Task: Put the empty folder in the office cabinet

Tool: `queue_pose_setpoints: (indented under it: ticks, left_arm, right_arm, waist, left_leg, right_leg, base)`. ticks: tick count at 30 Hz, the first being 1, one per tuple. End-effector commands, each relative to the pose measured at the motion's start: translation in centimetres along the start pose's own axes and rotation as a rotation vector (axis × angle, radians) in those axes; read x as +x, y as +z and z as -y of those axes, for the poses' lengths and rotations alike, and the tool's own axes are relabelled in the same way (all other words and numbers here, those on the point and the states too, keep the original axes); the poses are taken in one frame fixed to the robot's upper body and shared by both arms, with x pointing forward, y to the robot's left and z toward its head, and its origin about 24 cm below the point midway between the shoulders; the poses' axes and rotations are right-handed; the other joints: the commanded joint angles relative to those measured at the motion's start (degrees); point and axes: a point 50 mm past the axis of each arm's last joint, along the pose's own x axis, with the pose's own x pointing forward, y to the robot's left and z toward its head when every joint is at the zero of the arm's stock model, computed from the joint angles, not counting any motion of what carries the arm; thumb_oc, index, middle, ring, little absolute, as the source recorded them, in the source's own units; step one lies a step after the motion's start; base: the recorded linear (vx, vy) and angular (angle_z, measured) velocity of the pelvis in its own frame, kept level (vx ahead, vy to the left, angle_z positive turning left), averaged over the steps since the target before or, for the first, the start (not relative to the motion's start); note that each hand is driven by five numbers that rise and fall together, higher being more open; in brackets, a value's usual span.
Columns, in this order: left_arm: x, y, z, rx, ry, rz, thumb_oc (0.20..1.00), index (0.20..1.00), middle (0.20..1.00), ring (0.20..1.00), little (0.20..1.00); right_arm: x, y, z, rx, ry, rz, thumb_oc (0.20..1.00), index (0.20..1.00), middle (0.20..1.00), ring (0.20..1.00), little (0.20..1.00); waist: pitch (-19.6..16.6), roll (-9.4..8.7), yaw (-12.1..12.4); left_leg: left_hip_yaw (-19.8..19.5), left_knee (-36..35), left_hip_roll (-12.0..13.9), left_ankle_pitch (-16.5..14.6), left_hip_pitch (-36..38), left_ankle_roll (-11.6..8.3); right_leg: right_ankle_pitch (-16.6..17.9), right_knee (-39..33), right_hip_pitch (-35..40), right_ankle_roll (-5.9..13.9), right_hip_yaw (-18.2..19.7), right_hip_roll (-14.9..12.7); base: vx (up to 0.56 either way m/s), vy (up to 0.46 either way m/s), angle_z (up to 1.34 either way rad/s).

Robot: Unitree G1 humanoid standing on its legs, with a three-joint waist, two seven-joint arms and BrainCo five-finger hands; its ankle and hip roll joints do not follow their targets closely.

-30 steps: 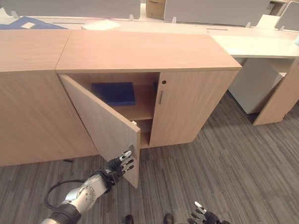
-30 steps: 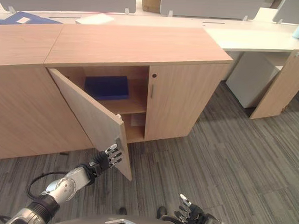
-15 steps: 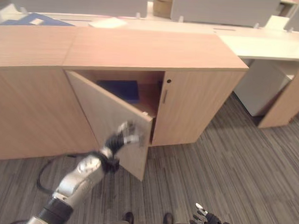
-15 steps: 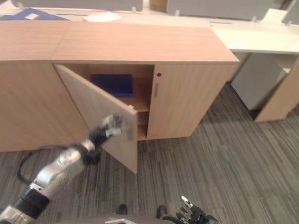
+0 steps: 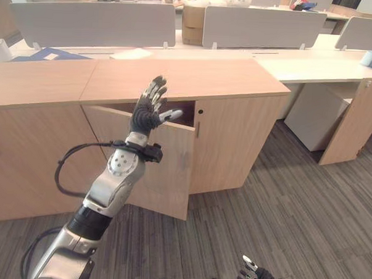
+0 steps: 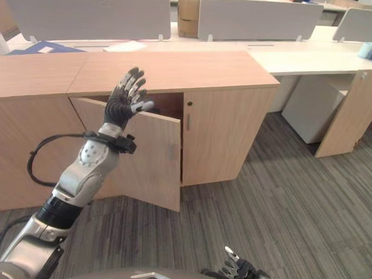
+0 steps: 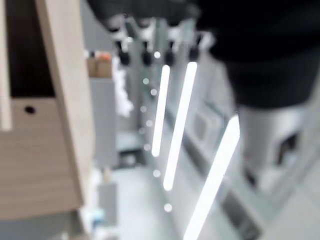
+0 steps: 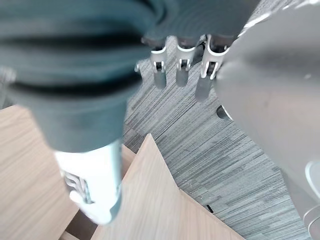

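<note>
closing the cabinet door (image 5: 154,166), nearly shut; left hand (image 5: 149,108) raised with fingers spread, holding nothing. next: push door flush.

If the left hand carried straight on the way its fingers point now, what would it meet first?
Probably nothing close. The left hand, fingers straight, points up and away over the cabinet, above the half-shut door. Further along stands a grey desk screen, but depth is unclear.

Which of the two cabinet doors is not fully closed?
The left door, just below the raised left hand. It stands ajar, with a dark gap at its top edge, while the right door sits flush and shut.
</note>
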Motion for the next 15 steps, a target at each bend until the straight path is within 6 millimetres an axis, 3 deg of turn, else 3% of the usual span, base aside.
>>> queue_pose_setpoints:
  ticks: [1, 5, 7, 11, 12, 15]
  left_arm:
    - [1.2, 2.9, -0.3, 0.059, 0.057, 0.144, 1.000, 1.000, 1.000, 1.000, 1.000]
    - [0.7, 2.0, -1.5, 0.106, 0.174, 0.133, 1.000, 1.000, 1.000, 1.000, 1.000]
    - [0.1, -0.1, -2.1, 0.086, 0.221, 0.016, 1.000, 1.000, 1.000, 1.000, 1.000]
    - [-1.7, -5.2, -2.0, -0.005, 0.206, -0.231, 1.000, 1.000, 1.000, 1.000, 1.000]
    - [-3.2, -7.8, -1.9, -0.044, 0.220, -0.356, 1.000, 1.000, 1.000, 1.000, 1.000]
    - [-7.1, -13.0, -2.4, -0.062, 0.288, -0.615, 1.000, 1.000, 1.000, 1.000, 1.000]
  right_arm:
    - [0.2, -1.5, 0.2, 0.009, -0.010, -0.086, 1.000, 1.000, 1.000, 1.000, 1.000]
    - [0.2, -1.4, 0.1, 0.021, -0.004, -0.077, 1.000, 1.000, 1.000, 1.000, 1.000]
    - [0.3, -1.1, -0.2, 0.026, 0.007, -0.070, 1.000, 1.000, 1.000, 1.000, 1.000]
    - [0.6, -0.7, -0.8, 0.038, 0.015, -0.063, 1.000, 1.000, 1.000, 1.000, 1.000]
    - [0.6, -0.5, -1.0, 0.039, 0.015, -0.063, 1.000, 1.000, 1.000, 1.000, 1.000]
    - [0.6, -0.4, -1.0, 0.041, 0.007, -0.068, 1.000, 1.000, 1.000, 1.000, 1.000]
  waist:
    - [2.0, 0.10, 0.7]
    - [2.0, -0.10, 1.1]
    - [2.1, -0.33, 1.4]
    - [2.5, -0.48, 1.9]
    - [2.6, -0.43, 2.1]
    - [3.1, -0.25, 2.1]
  left_leg:
    - [-0.8, 0.1, -1.1, -7.3, -0.4, 1.16]
    - [-1.1, 0.1, -1.2, -7.4, -0.5, 1.23]
    - [-1.2, 0.1, -1.2, -7.4, -0.5, 1.26]
    - [-1.0, 0.1, -1.1, -7.3, -0.4, 1.36]
    - [-0.9, 0.1, -1.0, -7.3, -0.4, 1.40]
    - [-0.3, 0.1, -1.0, -7.3, -0.2, 1.57]
  right_leg:
    - [-6.8, 0.2, 3.3, -0.02, -1.4, 2.0]
    - [-6.9, 0.2, 3.4, -0.08, -1.5, 2.0]
    - [-6.8, 0.2, 3.4, -0.16, -1.6, 2.1]
    - [-6.8, 0.2, 3.5, -0.25, -1.8, 2.1]
    - [-6.7, 0.2, 3.5, -0.26, -1.8, 2.2]
    - [-6.6, 0.2, 3.5, -0.18, -1.7, 2.2]
  base:
    - [0.00, 0.000, 0.00]
    - [0.00, -0.006, 0.03]
    - [0.00, -0.019, 0.08]
    - [0.00, 0.000, 0.00]
    - [0.00, 0.000, 0.00]
    - [-0.01, 0.006, -0.02]
